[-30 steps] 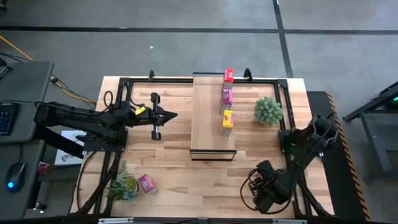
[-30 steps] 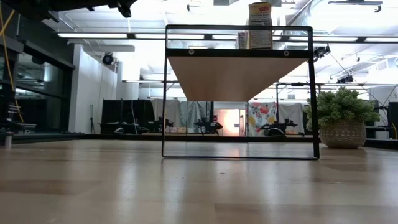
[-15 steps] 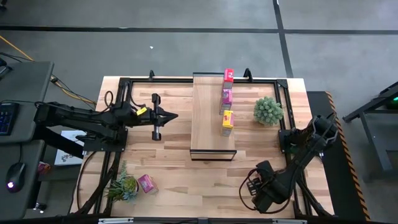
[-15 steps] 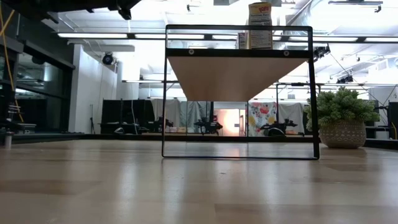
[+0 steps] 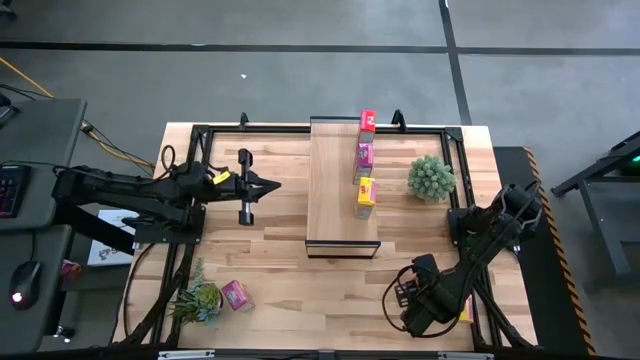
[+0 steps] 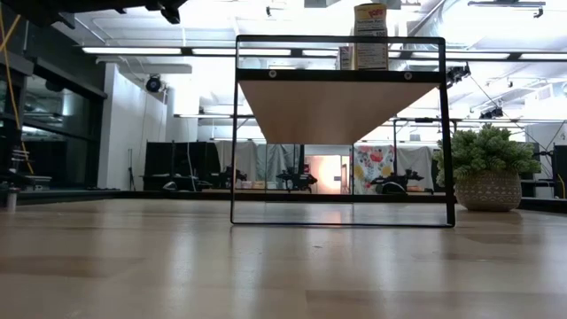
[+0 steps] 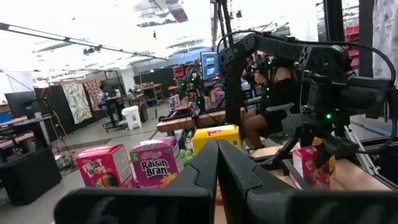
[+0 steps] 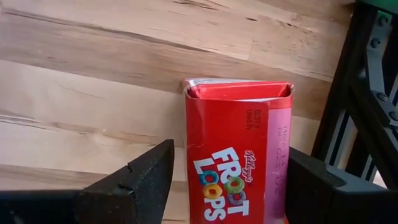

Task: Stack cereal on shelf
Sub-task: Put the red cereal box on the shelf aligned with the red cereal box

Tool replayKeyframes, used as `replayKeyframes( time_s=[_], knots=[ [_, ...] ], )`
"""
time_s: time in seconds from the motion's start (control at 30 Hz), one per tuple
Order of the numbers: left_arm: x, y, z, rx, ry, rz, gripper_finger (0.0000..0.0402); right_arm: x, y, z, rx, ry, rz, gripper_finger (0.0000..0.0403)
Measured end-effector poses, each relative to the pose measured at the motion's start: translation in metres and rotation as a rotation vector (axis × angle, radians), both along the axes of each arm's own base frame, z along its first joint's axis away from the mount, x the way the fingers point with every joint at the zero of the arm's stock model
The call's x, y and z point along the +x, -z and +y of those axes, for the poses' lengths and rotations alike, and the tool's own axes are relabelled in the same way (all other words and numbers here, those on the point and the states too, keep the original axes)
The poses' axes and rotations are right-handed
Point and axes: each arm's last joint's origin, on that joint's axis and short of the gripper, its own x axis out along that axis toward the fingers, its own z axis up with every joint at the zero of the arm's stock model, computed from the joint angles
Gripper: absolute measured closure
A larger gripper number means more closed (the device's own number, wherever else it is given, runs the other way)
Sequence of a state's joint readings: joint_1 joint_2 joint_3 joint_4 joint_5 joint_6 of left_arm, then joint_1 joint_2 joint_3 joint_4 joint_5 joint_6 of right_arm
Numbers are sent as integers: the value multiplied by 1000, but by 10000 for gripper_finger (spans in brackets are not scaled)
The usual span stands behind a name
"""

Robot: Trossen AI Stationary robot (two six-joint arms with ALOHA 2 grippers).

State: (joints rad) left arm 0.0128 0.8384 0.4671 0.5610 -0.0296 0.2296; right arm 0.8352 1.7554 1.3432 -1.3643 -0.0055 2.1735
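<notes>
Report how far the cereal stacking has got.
Done: three boxes stand on the shelf, a red box, a pink box and a yellow box. Under way: the right gripper has its fingers on either side of a red Froot Loops box at the table's near right corner. Left: a pink box by the small plant. The left gripper is shut and empty.

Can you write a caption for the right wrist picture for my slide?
The right hand has a red Froot Loops cereal box between its open fingers, on the wooden table.
</notes>
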Motion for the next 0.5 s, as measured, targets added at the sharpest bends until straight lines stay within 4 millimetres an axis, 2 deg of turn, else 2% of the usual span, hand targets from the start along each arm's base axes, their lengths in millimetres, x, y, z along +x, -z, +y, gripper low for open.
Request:
replayKeyframes(
  time_s=[0.3, 0.5],
  knots=[
    [0, 0, 0, -10, 2, 0, 401, 3, 0, -4, 46, 9, 57, 162],
    [0, 2, 0, -12, 2, 19, 402, 3, -1, -7, 30, 11, 76, 194]
  ],
)
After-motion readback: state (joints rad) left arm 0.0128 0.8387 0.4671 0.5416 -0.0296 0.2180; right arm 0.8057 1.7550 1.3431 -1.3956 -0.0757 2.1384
